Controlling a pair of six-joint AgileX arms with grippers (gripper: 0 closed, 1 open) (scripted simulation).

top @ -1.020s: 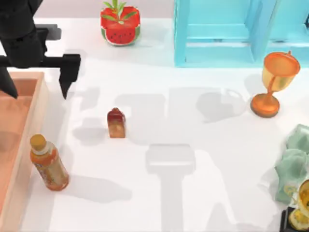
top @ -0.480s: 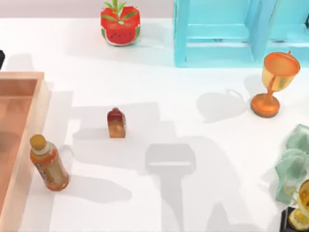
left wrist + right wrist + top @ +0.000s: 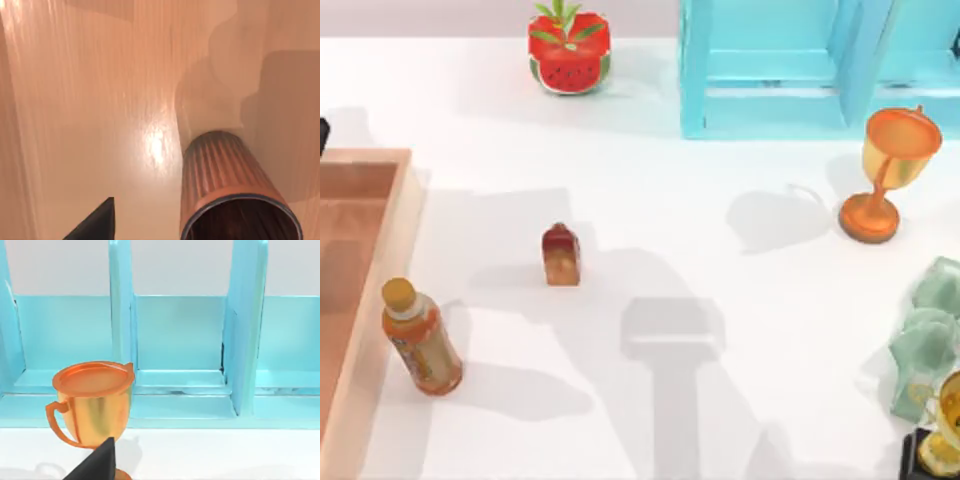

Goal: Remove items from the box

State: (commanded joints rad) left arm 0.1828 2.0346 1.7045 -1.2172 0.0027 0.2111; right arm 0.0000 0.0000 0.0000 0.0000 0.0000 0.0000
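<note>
White tabletop [image 3: 720, 400] stretched across the scene, with the large shallow salmon-orange wooden box [image 3: 380, 300] at its left edge. In the left wrist view the box's glossy, wood-grained floor lay close below, and on it stood a dark red-brown ribbed round cup [image 3: 227, 195], upright, with a thin grey rim and a dark hollow inside. One dark fingertip of the left gripper [image 3: 95, 225] showed beside the cup, apart from it; whether that gripper was released or clenched could not be told.

Just outside the box's right wall stood an orange drink bottle with a tan cap [image 3: 420, 338], leaning slightly. Farther right, on the open table, a small tan-orange block with a dark red rounded top [image 3: 561, 255] stood upright, well apart from the box.

At the far edge sat a watermelon-patterned plant pot [image 3: 569, 50] and a turquoise blue slatted crate [image 3: 780, 70]. A tall orange goblet [image 3: 890, 175] stood near the crate, and crumpled pale green cloth [image 3: 928, 340] lay at the right edge. The right gripper [image 3: 97, 465] showed one dark fingertip before the goblet and crate; its state could not be told.
</note>
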